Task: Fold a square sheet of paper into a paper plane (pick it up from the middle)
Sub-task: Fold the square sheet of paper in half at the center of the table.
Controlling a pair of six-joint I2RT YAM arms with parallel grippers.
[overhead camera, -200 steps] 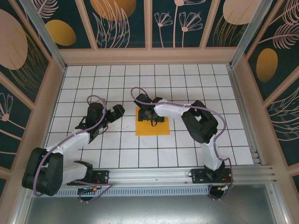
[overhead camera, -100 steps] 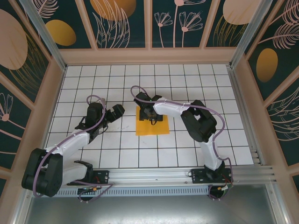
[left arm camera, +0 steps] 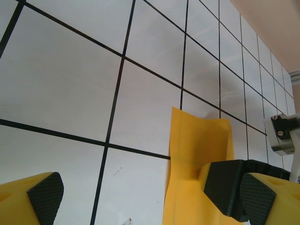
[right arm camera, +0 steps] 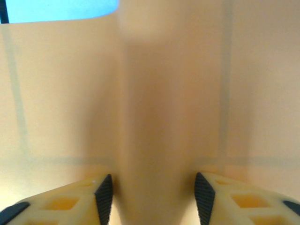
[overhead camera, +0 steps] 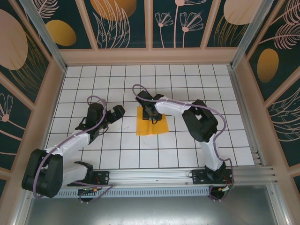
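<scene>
On the white gridded counter (overhead camera: 93,79), your right pincer (overhead camera: 151,115) has narrowed to half closed, pinching a ridge up the middle of the square sheet of paper (overhead camera: 152,127) lying at centre, so the pickup appears begun; your left pincer (overhead camera: 117,113) stands wide open, empty, beside it.

The left claw (left arm camera: 150,199) gapes toward the buckled square sheet of paper (left arm camera: 199,140).

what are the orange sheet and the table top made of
square sheet of paper: thin matte orange-yellow paper, likely; it buckles into a ridge and grid lines show through. table: smooth white surface, black grid, faint sheen; material unclear.
</scene>
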